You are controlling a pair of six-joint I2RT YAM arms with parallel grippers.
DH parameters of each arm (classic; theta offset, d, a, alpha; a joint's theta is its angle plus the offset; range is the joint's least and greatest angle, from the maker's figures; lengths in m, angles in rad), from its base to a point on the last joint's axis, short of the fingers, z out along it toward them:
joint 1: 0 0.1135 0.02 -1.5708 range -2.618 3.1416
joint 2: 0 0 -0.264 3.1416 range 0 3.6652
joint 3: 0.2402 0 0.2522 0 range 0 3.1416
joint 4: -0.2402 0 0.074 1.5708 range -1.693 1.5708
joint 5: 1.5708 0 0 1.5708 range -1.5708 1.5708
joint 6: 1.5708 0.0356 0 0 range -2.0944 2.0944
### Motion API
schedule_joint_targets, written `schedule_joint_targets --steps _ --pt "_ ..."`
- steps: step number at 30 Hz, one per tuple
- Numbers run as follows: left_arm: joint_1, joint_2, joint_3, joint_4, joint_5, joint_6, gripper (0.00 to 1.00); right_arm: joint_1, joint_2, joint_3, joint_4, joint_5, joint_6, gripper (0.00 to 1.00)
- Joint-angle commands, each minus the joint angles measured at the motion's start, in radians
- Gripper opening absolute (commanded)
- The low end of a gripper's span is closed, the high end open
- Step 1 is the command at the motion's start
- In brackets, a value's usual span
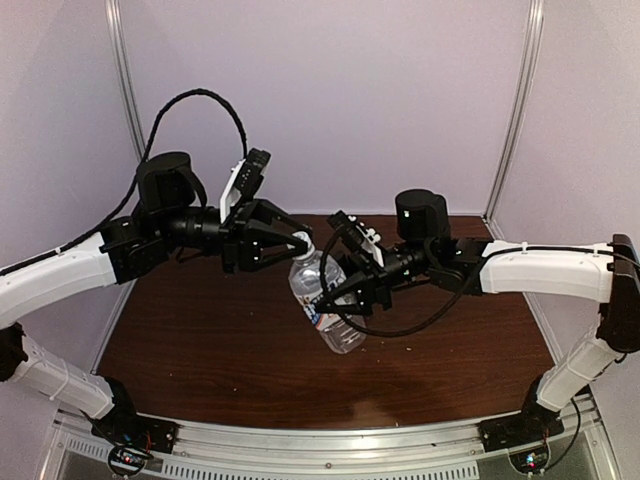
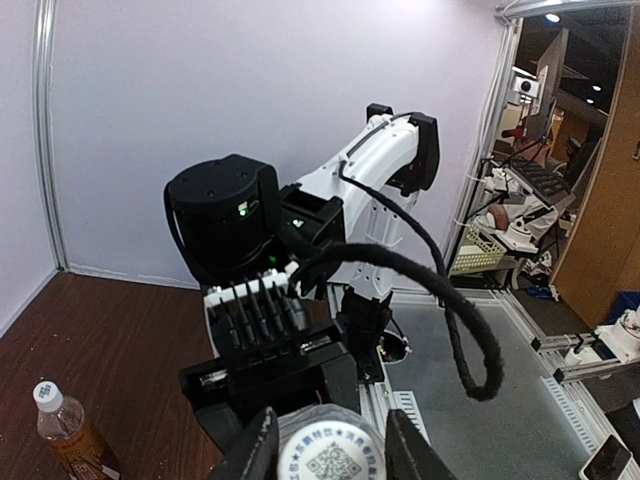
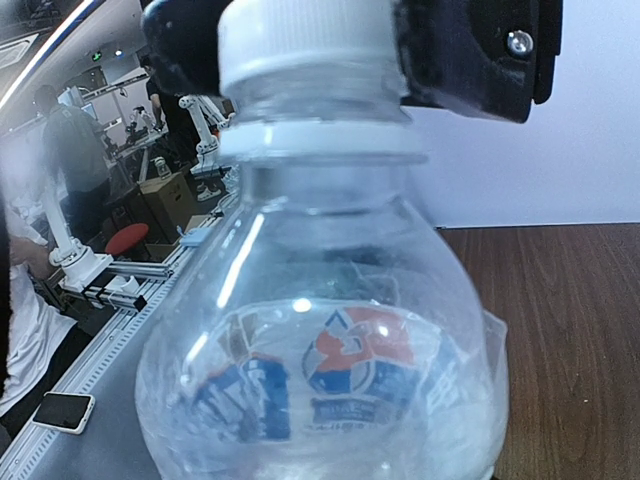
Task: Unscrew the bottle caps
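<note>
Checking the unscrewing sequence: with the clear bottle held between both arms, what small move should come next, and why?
Probably twist the left fingers to turn the white cap loose: they flank it on both sides, while the right fingers hold the clear bottle by its body.

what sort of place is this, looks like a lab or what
Probably a robotics lab: a white-walled test booth encloses the brown table, and aluminium framing and cluttered benches stand outside it.

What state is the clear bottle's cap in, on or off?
On: the white cap sits on the neck of the clear bottle, jaws of the left gripper against its sides.
</note>
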Motion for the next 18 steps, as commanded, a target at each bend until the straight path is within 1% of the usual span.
schedule_joint_targets --steps 1,6,12,13,18 --pt "0.013 -0.024 -0.005 0.054 0.006 -0.011 0.33 -0.003 0.012 0.031 0.019 -0.009 0.007 0.45" --pt "0.012 -0.032 -0.01 0.054 -0.01 -0.023 0.23 -0.004 0.011 0.031 0.01 0.014 0.004 0.45" --pt "0.012 -0.06 -0.013 0.032 -0.104 -0.055 0.2 -0.005 0.001 0.051 -0.056 0.112 -0.02 0.45" --pt "0.012 -0.068 -0.013 0.032 -0.127 -0.068 0.2 -0.005 0.0 0.054 -0.072 0.132 -0.049 0.45" --pt "0.012 -0.114 -0.004 0.011 -0.302 -0.131 0.21 -0.008 -0.002 0.06 -0.11 0.231 -0.068 0.45"
